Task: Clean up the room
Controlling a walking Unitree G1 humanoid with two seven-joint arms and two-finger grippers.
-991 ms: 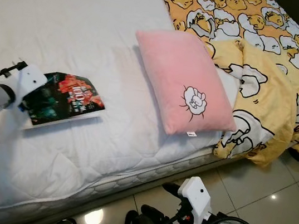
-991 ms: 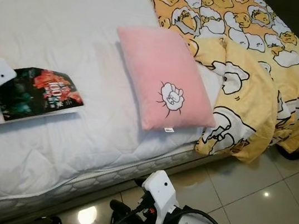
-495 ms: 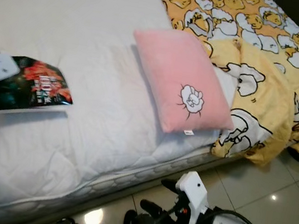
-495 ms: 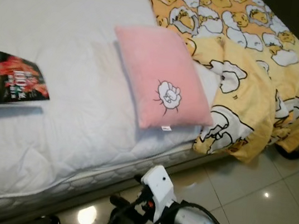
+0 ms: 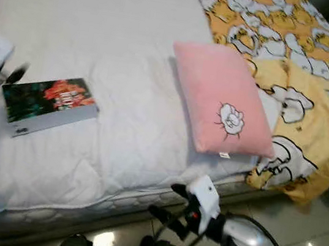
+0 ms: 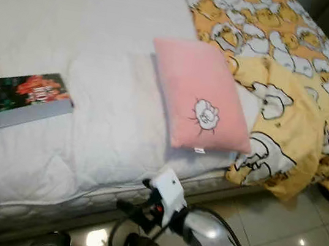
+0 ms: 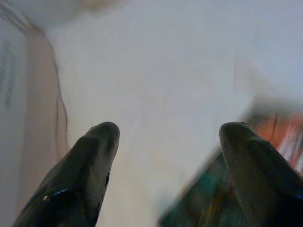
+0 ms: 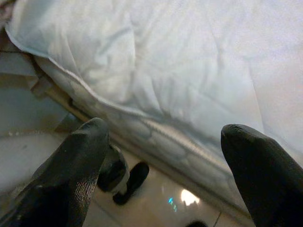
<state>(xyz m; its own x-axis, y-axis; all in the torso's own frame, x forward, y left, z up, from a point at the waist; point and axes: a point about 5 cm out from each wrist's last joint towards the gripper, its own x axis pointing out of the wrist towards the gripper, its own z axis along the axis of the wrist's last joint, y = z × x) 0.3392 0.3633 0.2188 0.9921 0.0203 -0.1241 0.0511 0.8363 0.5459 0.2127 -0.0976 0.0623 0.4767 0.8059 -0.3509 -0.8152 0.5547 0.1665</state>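
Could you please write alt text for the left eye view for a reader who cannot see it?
A book lies flat on a white bed, apart from a pink pillow beside a yellow patterned blanket. The robot's right hand hangs open over the tiled floor.

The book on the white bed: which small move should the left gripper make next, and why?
Probably bring the left gripper back to the book and close on its near edge. The fingers are open with nothing between them, and the book lies flat on the bed beside it.
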